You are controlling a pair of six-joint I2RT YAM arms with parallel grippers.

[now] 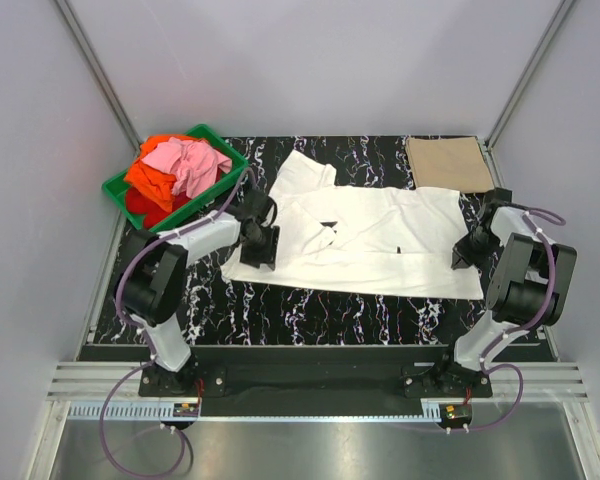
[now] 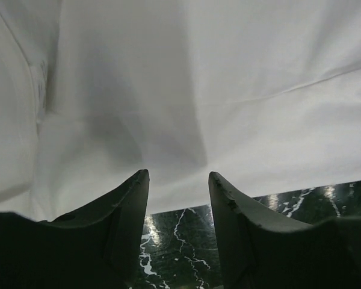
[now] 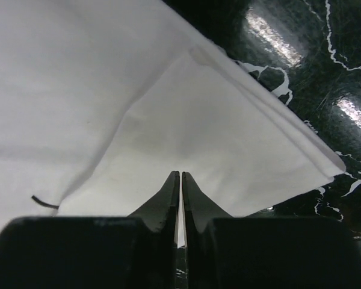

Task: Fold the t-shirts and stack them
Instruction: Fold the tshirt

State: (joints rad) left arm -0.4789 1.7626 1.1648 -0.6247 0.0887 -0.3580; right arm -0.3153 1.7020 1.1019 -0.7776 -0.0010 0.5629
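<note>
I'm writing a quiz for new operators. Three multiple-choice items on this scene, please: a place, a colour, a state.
1. Where on the table lies the tan t-shirt? A near left corner; B far right corner; C middle.
2. The crate is: A blue; B green; C grey.
3. The left gripper is: A open; B shut; C out of view.
Key: B, it lies by the far right edge; B, its rim shows green; A, a gap shows between its fingers.
</note>
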